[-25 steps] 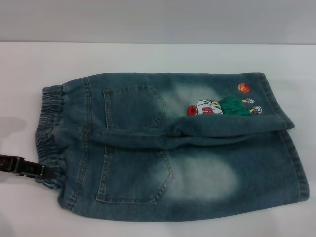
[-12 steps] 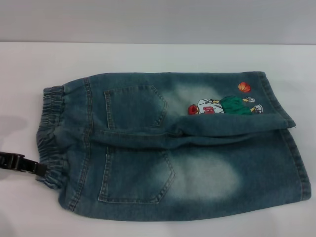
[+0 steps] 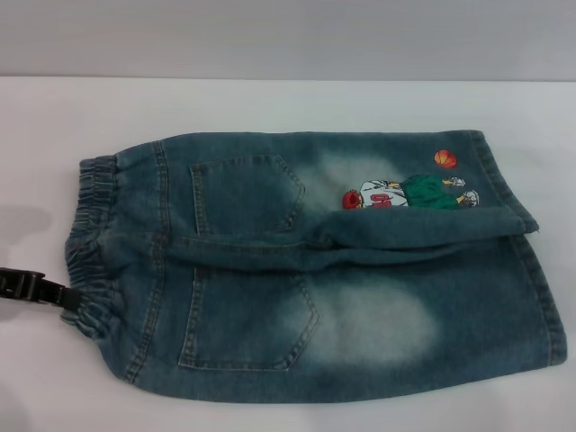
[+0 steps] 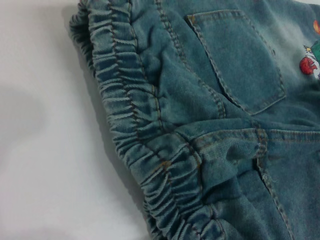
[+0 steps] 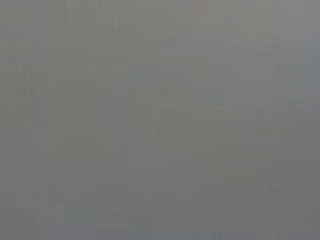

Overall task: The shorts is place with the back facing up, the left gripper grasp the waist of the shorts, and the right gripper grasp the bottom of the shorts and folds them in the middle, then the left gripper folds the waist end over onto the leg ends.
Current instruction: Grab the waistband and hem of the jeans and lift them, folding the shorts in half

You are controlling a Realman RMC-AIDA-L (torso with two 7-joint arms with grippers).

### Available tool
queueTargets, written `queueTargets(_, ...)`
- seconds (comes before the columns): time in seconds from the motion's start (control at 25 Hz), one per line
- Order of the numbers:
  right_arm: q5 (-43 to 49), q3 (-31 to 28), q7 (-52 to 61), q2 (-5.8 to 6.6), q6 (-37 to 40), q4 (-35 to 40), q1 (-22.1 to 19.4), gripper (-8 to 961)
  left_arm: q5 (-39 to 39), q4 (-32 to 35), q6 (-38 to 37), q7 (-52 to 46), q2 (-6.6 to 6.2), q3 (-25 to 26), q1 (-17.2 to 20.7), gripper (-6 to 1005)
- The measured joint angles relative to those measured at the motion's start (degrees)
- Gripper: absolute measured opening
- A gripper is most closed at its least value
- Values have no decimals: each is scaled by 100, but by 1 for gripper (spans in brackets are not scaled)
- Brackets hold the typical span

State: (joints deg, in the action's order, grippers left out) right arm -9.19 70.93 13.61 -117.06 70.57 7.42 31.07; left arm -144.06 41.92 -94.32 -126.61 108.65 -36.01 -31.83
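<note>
Head view: denim shorts are lying back side up on the white table, filling the middle of the frame, not yet folded, so the printed leg is lying beside the plain one. The long axis is running across the frame, the ruffled waist pointing to the left edge and the leg ends to the right, with the basketball print sitting at upper right. The left tool, a slim black shape entering from the left edge, is touching the lower corner of the waist; over the past second it has been sliding back toward the frame edge and slightly upward, while the denim has barely shifted. That probably means the arm is settling its approach for the first fold, one leg over the other, which is not yet begun. Whether the tool is clenched on the elastic or released cannot be told.

Left wrist view: the gathered waistband is running diagonally from upper left to lower right, a back pocket at upper right; no fingers are showing.

Right wrist view: only flat grey is showing, and the right tool is appearing nowhere.
</note>
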Motion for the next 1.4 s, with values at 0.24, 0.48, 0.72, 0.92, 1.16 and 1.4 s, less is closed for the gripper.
queueTargets(0.24,1151,171,1475,227,-435,325,0,534,-9,86,208,-19,70,33,-24,52)
queueTargets(0.48,4164,160,4260,814,-268,1271,17,533,50,453,598,8,230,211,11,50)
queueTargets(0.72,8084,-877,6925,1325,1877,2534,436,533,121,498,731,26,255,224,-63,48)
queueTargets(0.92,10550,-1629,7491,1536,3781,2616,1039,534,133,501,791,42,252,223,-128,48)
queueTargets(1.16,11974,-1696,7528,1513,4673,2830,1018,534,139,502,868,64,251,212,-192,48)
queueTargets(1.4,13291,-1723,7816,1503,4660,2822,941,533,142,483,949,38,264,182,-295,48)
